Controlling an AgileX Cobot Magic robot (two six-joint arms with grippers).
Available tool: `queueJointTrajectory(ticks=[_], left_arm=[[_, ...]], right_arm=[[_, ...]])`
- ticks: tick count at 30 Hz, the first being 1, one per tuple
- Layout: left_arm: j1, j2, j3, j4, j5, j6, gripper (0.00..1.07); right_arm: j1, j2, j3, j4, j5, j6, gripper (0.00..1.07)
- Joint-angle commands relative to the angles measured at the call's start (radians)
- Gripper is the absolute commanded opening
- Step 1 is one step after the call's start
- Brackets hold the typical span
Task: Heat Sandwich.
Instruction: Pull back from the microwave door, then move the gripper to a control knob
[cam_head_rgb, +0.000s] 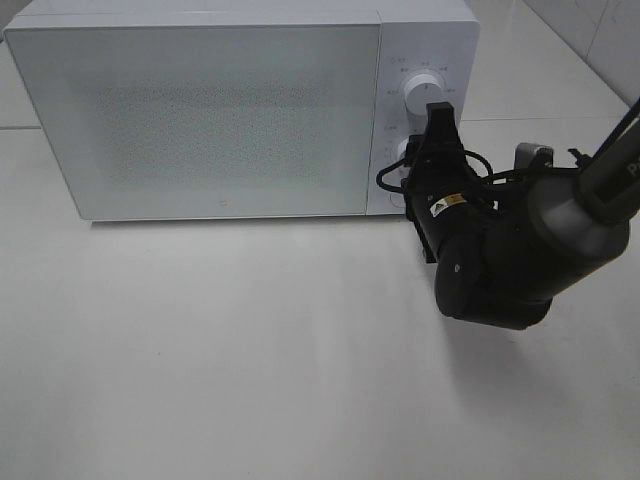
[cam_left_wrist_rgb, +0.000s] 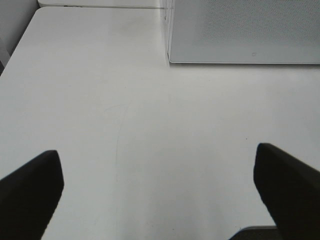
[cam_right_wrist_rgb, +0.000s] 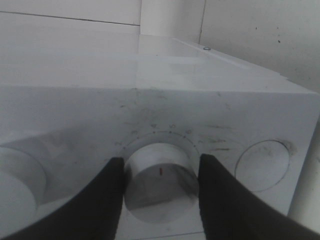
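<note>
The sandwich is out of view. The white microwave (cam_head_rgb: 200, 110) stands at the back of the table with its door closed. My right gripper (cam_head_rgb: 420, 150) reaches to the control panel. In the right wrist view the right gripper (cam_right_wrist_rgb: 160, 190) has its two black fingers (cam_right_wrist_rgb: 105, 200) pressed against either side of the lower knob (cam_right_wrist_rgb: 160, 177), shut on it. My left gripper (cam_left_wrist_rgb: 160, 195) is wide open over bare table, with nothing between its fingers, and the microwave's front corner (cam_left_wrist_rgb: 170, 55) lies ahead of it. The exterior high view does not show the left arm.
An upper knob (cam_head_rgb: 418, 95) sits above the gripped one, and a round button (cam_right_wrist_rgb: 262, 165) is on the knob's other side. The white table (cam_head_rgb: 250, 350) spreads in front of the microwave. A tiled wall stands behind at the right.
</note>
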Motion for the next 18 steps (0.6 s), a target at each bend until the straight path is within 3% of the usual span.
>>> queueJointTrajectory(ticks=[1, 18], left_arm=[[0.002, -0.027, 0.001, -0.010, -0.009, 0.000, 0.98], [0.002, -0.027, 0.001, -0.010, -0.009, 0.000, 0.98]], right_arm=[[0.010, -0.006, -0.017, -0.093, -0.103, 0.115, 0.13], [0.010, -0.006, -0.017, -0.095, -0.102, 0.177, 0.15]])
